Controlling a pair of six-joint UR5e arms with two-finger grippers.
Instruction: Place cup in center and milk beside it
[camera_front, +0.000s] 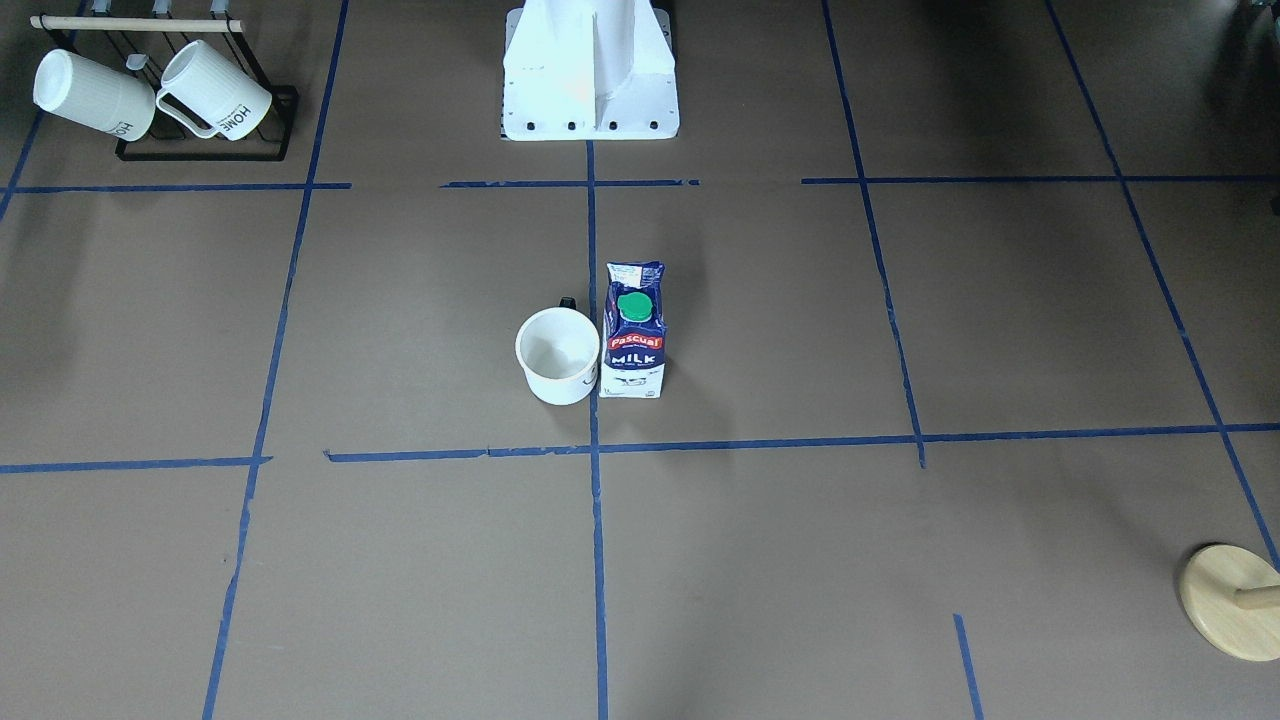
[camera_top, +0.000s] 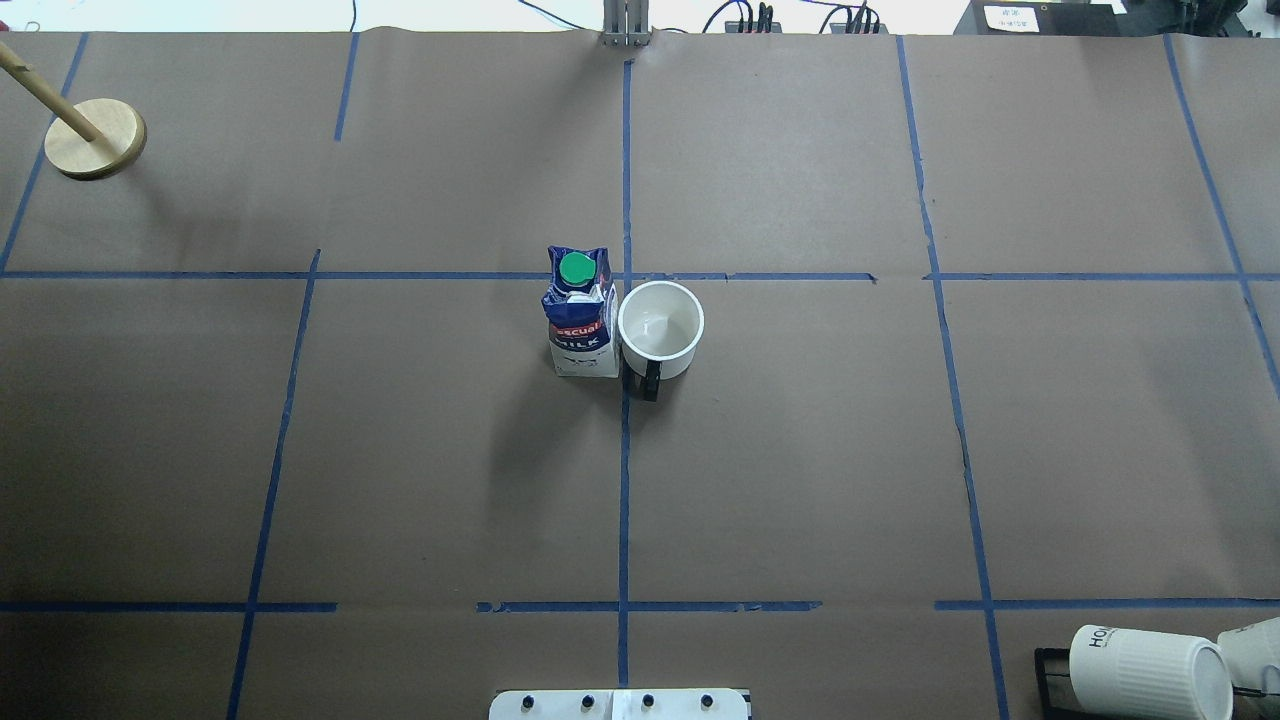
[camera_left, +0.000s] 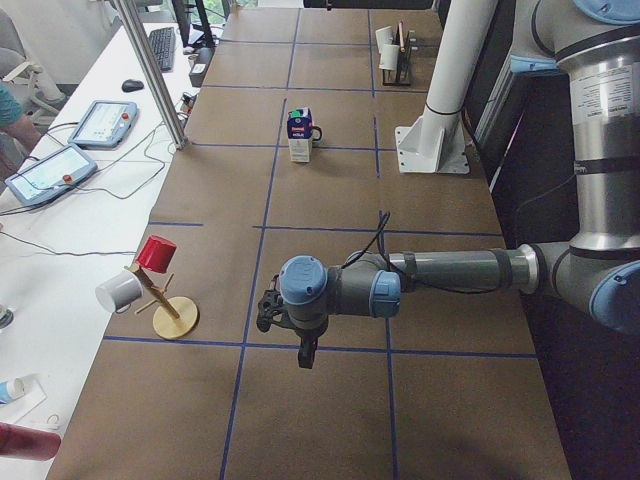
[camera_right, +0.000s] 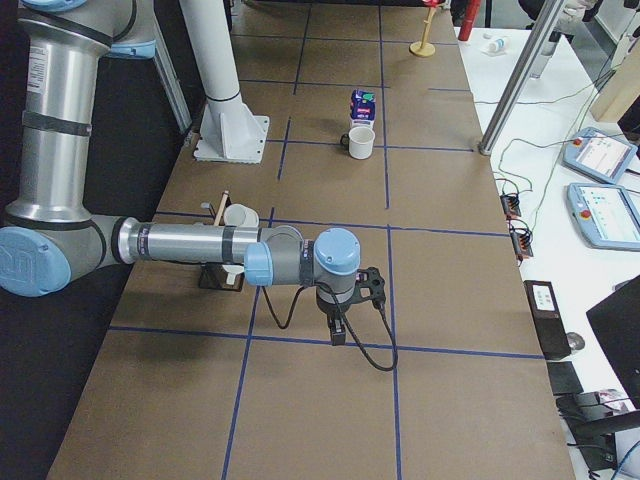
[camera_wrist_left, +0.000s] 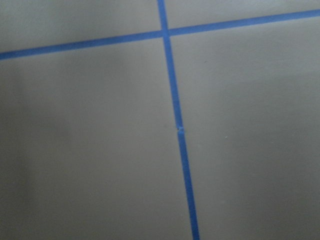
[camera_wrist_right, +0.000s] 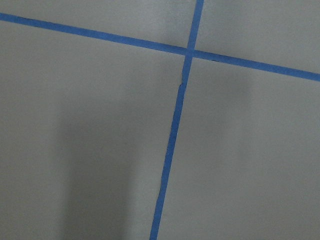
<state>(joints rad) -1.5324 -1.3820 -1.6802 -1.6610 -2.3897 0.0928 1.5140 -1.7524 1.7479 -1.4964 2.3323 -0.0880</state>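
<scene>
**Fig. L arm moving slowly, R arm still; task items at mid-table.** The L gripper is hanging over the brown paper near the table's L end. We are seeing it in the side view only, so we cannot tell how far its jaws are parted, but nothing is in them. The R gripper is hanging likewise near the R end, and its jaws are equally empty, how far they are parted being equally unreadable. Both wrist cams are looking down on blue tape crossing on paper.

Farther out, the cup is standing upright, mouth up, on the robot's side of the center crossing and just R of the mid line, w/ its black handle pointing toward the robot. The milk is standing upright just beside the cup, L of that line, green cap up. We cannot tell whether the two are touching.

At the corners, a rack is holding two ribbed mugs, and a wooden stand is sitting near the L end.
</scene>
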